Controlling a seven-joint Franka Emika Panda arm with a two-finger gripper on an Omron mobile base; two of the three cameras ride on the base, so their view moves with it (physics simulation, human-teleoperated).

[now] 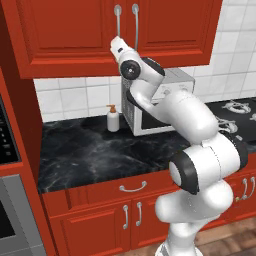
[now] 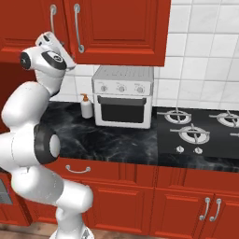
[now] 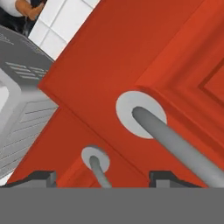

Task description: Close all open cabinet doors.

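Red kitchen cabinetry frames a black marble worktop (image 2: 116, 144) backed by white tiles. On the worktop stand a silver toaster oven (image 2: 123, 96) with its dark glass door shut and a white soap dispenser (image 2: 86, 107) just to its left; a gas hob (image 2: 196, 130) lies to the right. Below run a drawer front (image 1: 133, 188) and lower doors, all flush.

Above, the two cabinet doors (image 2: 119, 28) hang side by side on the wall, their curved silver handles (image 2: 78, 28) close together at the meeting edges. The left door stands slightly ajar and only the right one looks flush with the cabinet frame; what is inside cannot be seen.

Rising from the floor, the white arm folds at the elbow and reaches up, its wrist just under the lower edge of the wall cabinet where the two doors meet. The end effector (image 3: 101, 178) points up at the door fronts, very near the lower ends of the two handles. Its dark fingertips (image 3: 41, 178) stand apart on either side of the smaller handle foot, partly open, with nothing clamped between them; whether they touch the door I cannot tell.
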